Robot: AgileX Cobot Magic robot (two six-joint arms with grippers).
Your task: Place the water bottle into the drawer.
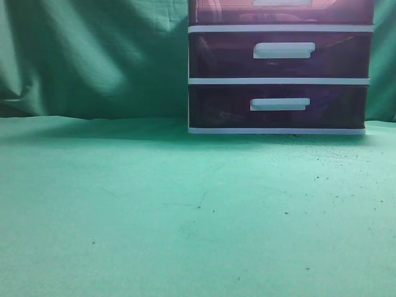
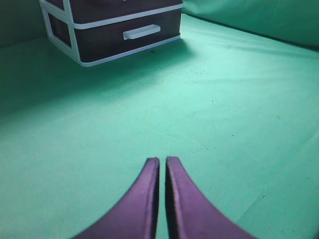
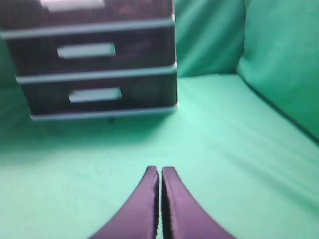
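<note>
Both grippers hang over the bare green tablecloth (image 1: 154,210) near the front edge, the left gripper (image 2: 162,162) and the right gripper (image 3: 160,170) each with jaws pressed together on nothing. The drawer (image 1: 281,11) sits closed atop the white-framed unit (image 1: 278,80) at the table's back edge, right of centre; no water bottle shows in any view.

We see our right gripper (image 3: 160,172) low in the frame, its two purple fingers (image 3: 177,209) pressed together with only a thin seam between them, holding nothing. It hangs over the bench (image 3: 224,149), draped in green cloth. Ahead and to the left stands the white-framed drawer unit (image 3: 97,67), slightly blurred. Its top drawer (image 3: 129,10) is cut off by the frame edge; the middle drawer (image 3: 144,50) and bottom drawer (image 3: 147,92) each show a white handle. A green backdrop (image 3: 239,40) rises behind.
</note>
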